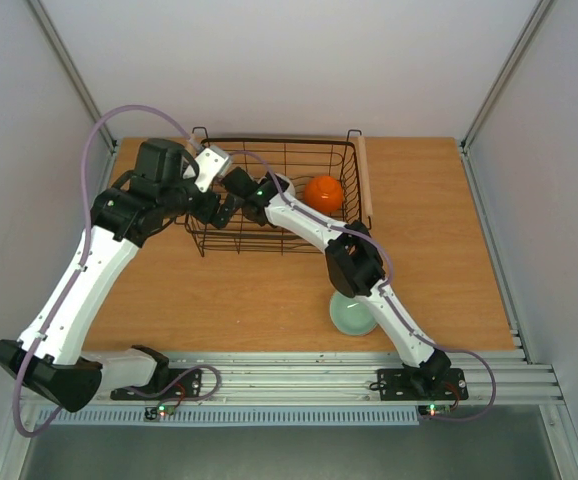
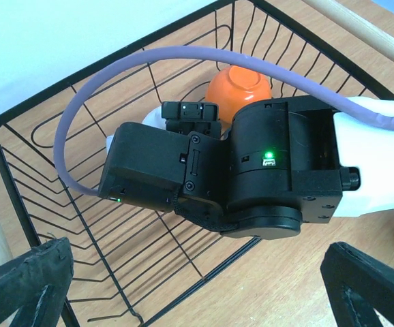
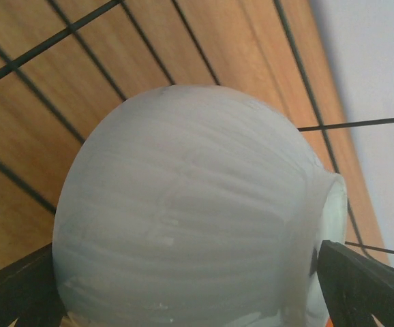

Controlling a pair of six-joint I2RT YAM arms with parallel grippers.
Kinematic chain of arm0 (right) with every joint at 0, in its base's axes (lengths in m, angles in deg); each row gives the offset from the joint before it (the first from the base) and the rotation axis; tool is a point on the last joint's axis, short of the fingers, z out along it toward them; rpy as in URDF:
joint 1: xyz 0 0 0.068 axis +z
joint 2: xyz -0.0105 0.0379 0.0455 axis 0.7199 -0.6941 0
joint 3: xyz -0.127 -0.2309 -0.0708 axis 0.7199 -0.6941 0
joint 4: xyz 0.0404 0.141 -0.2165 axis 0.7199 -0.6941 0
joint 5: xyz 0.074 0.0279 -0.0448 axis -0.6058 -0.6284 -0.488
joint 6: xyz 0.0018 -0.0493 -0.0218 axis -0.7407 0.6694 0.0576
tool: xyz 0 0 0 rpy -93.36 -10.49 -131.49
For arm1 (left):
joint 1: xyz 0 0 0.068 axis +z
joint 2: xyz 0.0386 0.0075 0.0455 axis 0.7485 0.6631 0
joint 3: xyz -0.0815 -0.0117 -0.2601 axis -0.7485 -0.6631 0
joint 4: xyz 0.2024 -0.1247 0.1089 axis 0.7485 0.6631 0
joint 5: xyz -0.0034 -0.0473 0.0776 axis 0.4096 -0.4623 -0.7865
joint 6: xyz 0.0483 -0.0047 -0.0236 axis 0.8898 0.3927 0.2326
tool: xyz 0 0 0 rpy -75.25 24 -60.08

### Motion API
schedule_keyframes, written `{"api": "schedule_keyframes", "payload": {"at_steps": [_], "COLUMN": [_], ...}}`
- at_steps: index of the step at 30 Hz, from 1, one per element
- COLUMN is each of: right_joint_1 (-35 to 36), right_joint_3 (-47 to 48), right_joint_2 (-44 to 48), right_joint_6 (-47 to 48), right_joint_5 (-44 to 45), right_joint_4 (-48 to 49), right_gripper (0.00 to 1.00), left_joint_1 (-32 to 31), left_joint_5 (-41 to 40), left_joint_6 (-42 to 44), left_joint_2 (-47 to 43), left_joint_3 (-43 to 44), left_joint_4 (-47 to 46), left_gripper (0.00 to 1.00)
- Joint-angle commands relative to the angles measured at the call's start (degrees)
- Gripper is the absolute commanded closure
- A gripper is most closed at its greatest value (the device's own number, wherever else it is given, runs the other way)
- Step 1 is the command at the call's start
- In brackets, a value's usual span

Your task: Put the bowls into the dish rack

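Right pincer [image 3: 190, 289] opens at a pale bowl [image 3: 183, 197], its rim cut off, inside the dish rack [image 1: 274, 150]; left pincer [image 2: 197, 279] gapes empty.

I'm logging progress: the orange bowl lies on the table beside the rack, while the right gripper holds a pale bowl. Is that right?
Not quite. The orange bowl lies inside the rack, not on the table beside it, as the top view shows. The right gripper is open at a pale bowl, not holding it.
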Motion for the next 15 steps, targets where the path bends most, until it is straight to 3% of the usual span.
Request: {"api": "schedule_keyframes", "payload": {"at_steps": [1,4,11,15], "right_joint_1": [-0.40,-0.43,-2.35,-4.32], "right_joint_3": [-2.41,-4.85,-15.22,-20.49], "right_joint_2": [5.85,8.97,24.01,30.55], "right_joint_6": [-3.14,-5.01,-12.20,-15.20], "right_joint_5": [-4.52,-8.55,-28.11,-30.05], "right_joint_4": [-0.11,-0.01,4.33,7.70], "right_gripper": [0.02,0.01,0.01,0.01], "left_joint_1": [0.39,0.40,0.40,0.39], "left_joint_5": [1.03,1.19,1.93,3.23], "left_joint_6": [-0.21,-0.27,-0.19,-0.19], "left_joint_2": [-1.24,-1.21,-1.15,-0.93], "left_joint_3": [-0.46,-0.44,-0.46,-0.55], "left_joint_4": [-2.45,-2.44,-2.36,-2.25], "left_gripper": [0.01,0.01,0.01,0.01]}}
